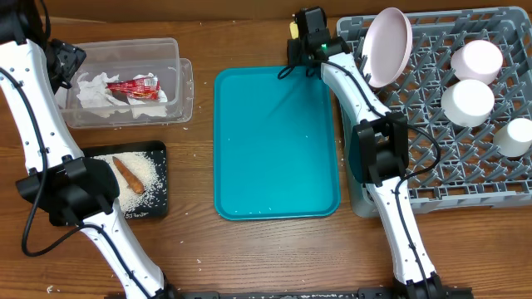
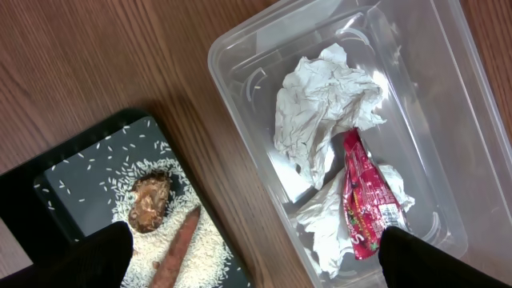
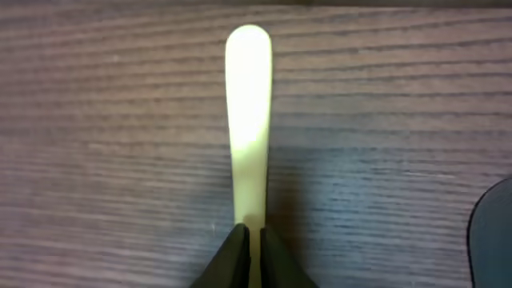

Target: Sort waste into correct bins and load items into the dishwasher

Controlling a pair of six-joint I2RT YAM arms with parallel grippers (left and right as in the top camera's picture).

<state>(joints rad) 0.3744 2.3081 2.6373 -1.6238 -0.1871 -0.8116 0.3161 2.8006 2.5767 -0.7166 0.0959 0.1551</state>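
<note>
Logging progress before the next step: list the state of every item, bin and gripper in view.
Right gripper: shut above the spoon, holding nothing.
Left gripper: open, holding nothing.
Clear tub: holds napkins and red wrapper.
Black tray: holds rice, sausage stick, brown lump.
Plate: on edge in the rack.
Bowls: in rack, apparently upside down.
Cup: in rack, orientation unclear.
Teal tray: lying flat.

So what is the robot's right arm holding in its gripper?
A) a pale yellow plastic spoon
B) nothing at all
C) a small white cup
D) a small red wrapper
B: in the right wrist view the right gripper is shut on nothing, above the handle of the pale yellow plastic spoon.
</note>
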